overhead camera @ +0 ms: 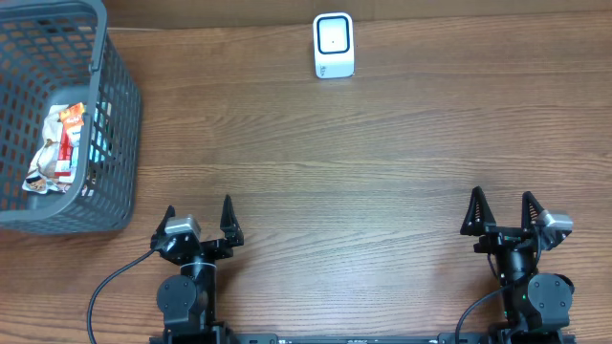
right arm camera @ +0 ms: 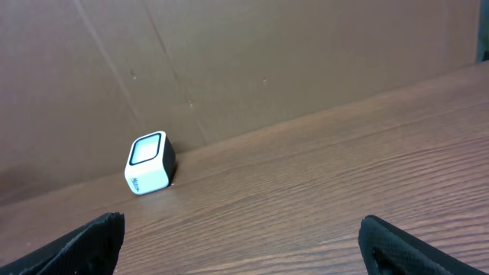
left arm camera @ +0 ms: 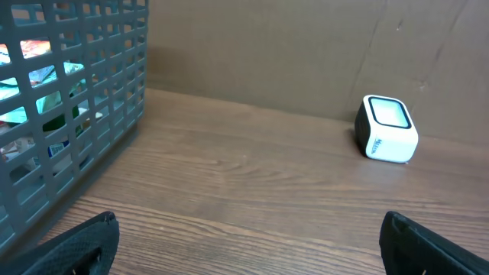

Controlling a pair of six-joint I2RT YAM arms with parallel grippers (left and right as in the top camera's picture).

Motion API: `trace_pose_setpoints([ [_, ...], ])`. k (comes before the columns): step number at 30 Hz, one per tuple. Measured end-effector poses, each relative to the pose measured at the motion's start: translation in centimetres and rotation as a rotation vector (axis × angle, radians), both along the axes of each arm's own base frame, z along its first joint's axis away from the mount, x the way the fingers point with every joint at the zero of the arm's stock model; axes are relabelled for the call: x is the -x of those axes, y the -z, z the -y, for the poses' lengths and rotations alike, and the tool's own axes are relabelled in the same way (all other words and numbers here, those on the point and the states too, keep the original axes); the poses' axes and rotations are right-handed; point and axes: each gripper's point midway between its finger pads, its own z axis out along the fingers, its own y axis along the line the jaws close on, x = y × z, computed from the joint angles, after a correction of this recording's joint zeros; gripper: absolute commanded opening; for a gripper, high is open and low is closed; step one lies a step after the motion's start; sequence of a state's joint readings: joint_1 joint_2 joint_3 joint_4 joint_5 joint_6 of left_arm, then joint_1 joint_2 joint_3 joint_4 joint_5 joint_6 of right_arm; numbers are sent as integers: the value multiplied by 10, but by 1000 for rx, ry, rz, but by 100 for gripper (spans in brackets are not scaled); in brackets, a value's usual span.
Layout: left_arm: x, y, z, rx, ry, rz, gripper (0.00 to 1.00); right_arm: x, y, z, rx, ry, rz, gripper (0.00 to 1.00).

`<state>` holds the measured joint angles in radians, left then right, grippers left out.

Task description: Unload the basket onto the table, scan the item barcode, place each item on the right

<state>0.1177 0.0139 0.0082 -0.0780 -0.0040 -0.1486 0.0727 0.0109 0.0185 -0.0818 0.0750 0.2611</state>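
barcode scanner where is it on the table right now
Overhead view: the white barcode scanner stands near the far edge of the table, about centre, well right of the grey basket on the left side.

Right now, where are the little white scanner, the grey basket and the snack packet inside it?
white scanner [overhead camera: 334, 40]: overhead view, on its top face.
grey basket [overhead camera: 120, 143]: overhead view, on its mesh side wall.
snack packet [overhead camera: 65, 141]: overhead view, on its red and white wrapper.
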Motion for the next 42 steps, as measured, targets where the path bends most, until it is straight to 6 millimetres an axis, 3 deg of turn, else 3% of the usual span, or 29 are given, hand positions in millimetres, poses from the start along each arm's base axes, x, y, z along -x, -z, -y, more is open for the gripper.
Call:
trace_pose_setpoints([
  [20,0,-6,0,-3,2,25,100,0,0,0,0,0,0,100],
  [24,-1,0,17,23,96,-2,100,0,0,0,0,0,0,100],
  [30,7,-14,48,139,264,-29,100,0,0,0,0,0,0,100],
  [34,23,-53,62,152,337,-43,100,0,0,0,0,0,0,100],
  [42,56,-180,91,68,503,-75,100,0,0,0,0,0,0,100],
])
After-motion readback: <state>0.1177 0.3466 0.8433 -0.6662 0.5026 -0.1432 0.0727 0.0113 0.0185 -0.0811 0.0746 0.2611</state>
